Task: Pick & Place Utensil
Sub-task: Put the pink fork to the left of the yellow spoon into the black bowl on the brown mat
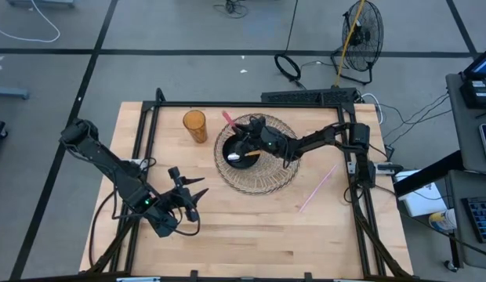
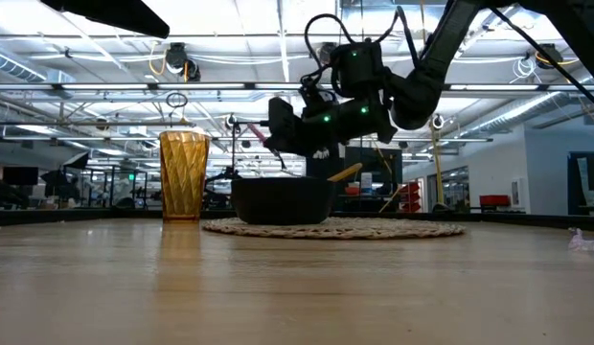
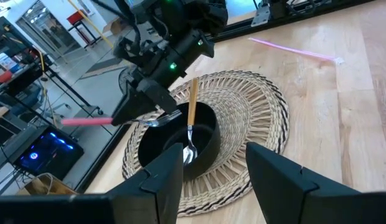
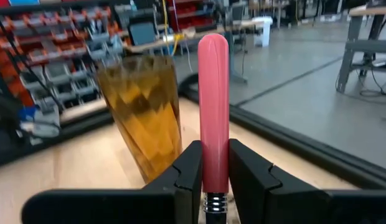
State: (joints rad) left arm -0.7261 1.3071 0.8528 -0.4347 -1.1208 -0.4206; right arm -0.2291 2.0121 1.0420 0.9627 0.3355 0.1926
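Right claw (image 4: 215,177) around pink-handled fork (image 4: 213,106)

In the right wrist view the pink handle (image 4: 213,112) runs off the lower edge just past its metal collar, so the working end of that utensil is cut away there. From above, only the handle's tip shows beyond the right gripper (image 1: 241,133); the arm covers the rest, and what kind of utensil it is cannot be told. In the low view the bowl (image 2: 283,201) hides most of the wooden-handled spoon (image 2: 344,172); only its upper end shows above the rim. The left gripper (image 3: 211,180) is cut off by the lower edge of its own wrist view. The pink straw (image 1: 317,187) on the desk is too thin for detail.
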